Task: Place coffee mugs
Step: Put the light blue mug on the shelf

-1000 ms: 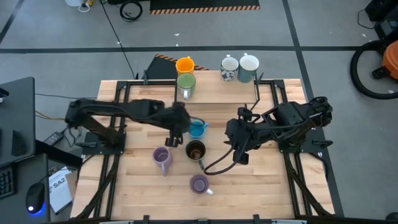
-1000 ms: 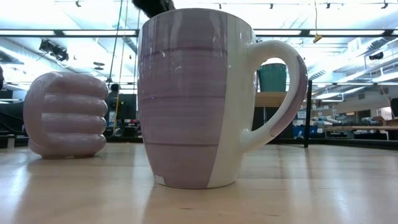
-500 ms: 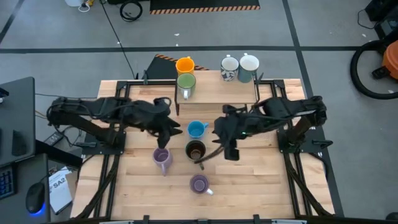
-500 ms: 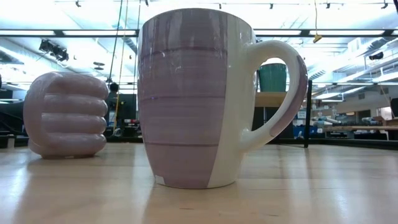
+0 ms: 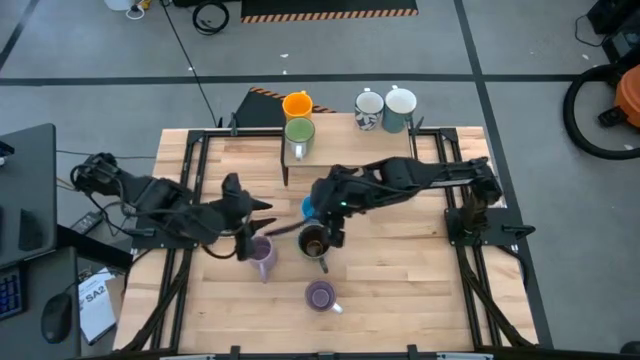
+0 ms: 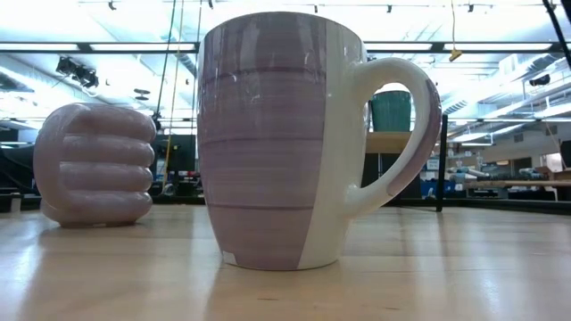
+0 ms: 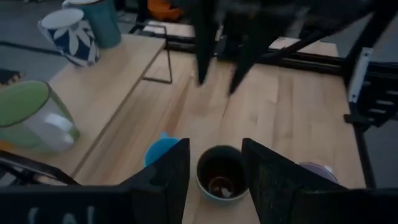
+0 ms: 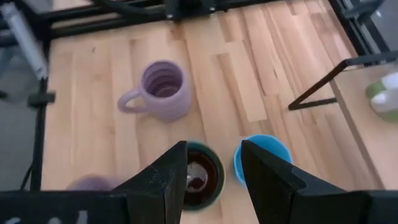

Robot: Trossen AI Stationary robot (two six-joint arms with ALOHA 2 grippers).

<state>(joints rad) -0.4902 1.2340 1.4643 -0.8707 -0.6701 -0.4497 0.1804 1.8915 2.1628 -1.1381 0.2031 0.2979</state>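
Wooden table (image 5: 420,300) is holding four mugs mid-frame: blue (image 5: 314,206), dark (image 5: 314,241) and two purple (image 5: 262,253); four are sitting on the upper shelf (image 5: 350,145). Right gripper (image 5: 332,222) is hovering open over the dark one; left gripper (image 5: 243,218) is waiting open, empty.

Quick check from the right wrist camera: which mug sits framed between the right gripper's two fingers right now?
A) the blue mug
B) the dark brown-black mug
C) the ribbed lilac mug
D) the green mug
B: the dark brown-black mug lies in the gap of the open right gripper; the blue mug sits beside one finger, and the ribbed lilac mug stands well apart.
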